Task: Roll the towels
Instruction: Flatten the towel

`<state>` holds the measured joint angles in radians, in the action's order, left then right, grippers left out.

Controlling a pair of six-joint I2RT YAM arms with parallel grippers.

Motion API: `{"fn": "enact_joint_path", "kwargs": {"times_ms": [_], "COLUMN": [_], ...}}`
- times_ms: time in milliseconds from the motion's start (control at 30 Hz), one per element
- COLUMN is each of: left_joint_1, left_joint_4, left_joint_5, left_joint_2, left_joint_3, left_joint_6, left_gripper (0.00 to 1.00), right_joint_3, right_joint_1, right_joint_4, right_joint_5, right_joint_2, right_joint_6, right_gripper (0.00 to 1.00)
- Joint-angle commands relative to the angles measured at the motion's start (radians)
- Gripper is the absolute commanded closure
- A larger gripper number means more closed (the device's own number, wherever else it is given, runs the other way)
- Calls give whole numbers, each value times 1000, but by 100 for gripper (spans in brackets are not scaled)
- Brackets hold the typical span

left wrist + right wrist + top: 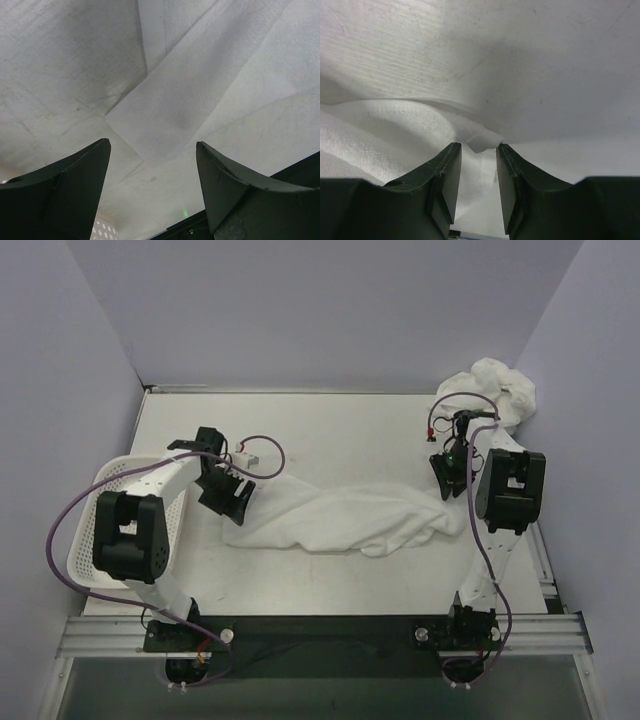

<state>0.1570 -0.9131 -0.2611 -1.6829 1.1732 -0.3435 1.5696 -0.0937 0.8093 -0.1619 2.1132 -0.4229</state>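
Left arm's fingers (60,195) spread wide; right arm's fingers (445,182) stand narrowly apart, both lowered.

White table (350,430) w/ pale lilac walls (330,310) around.

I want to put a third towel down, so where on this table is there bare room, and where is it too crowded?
Bare table lies beyond the spread towel, between the left tool and right tool; a narrower strip runs along the near rail. Crowded: the basket side and the far right corner with the crumpled towel.
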Motion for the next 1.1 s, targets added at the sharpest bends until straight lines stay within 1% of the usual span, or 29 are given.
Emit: {"fn": "enact_joint_path", "kwargs": {"times_ms": [0, 100, 167, 267, 333, 433, 467, 600, 733, 767, 800, 867, 933, 1033, 1067], "left_joint_1": [-7, -7, -5, -7, -7, -11, -13, -27, -33, -34, -34, -34, -36, -36, -34], "left_joint_4": [2, 2, 3, 0, 2, -1, -1, -7, -21, -26, -27, -27, -27, -21, -18], "left_joint_5": [-24, -46, -50, -53, -53, -49, -47, -40, -47, -47, -49, -52, -66, -79, -79], "left_joint_2": [-24, -37, -46, -55, -60, -67, -69, -83, -100, -101, -104, -109, -112, -113, -115], "left_joint_3": [22, 42, 48, 55, 62, 69, 74, 95, 121, 123, 123, 121, 112, 100, 95], "left_joint_6": [4, 14, 17, 20, 20, 23, 23, 17, 9, 6, 5, 11, 17, 24, 23], "left_gripper": [20, 20, 20, 20, 20, 20, 20, 20, 20, 20, 20, 20, 20, 20, 20], "right_joint_3": [-3, -17, -39, -46, -34, -29, -26, -22, -29, -31, -31, -29, -34, -43, -42], "right_joint_1": [18, 37, 54, 71, 84, 88, 110, 118, 117, 115, 117, 118, 118, 120, 118], "right_joint_4": [5, -7, -24, -38, -39, -39, -39, -39, -42, -44, -47, -48, -47, -48, -48], "right_joint_5": [61, 91, 117, 139, 159, 159, 188, 216, 237, 239, 237, 220, 199, 176, 176], "right_joint_2": [-31, -62, -79, -81, -59, -44, -41, -38, -82, -102, -108, -113, -114, -102, -96], "right_joint_6": [-7, -33, -77, -128, -146, -163, -171, -185, -209, -215, -238, -270, -313, -349, -362], "right_gripper": [66, 63, 58, 55, 55, 59, 61, 60, 53, 47, 44, 43, 44, 51, 55]}}
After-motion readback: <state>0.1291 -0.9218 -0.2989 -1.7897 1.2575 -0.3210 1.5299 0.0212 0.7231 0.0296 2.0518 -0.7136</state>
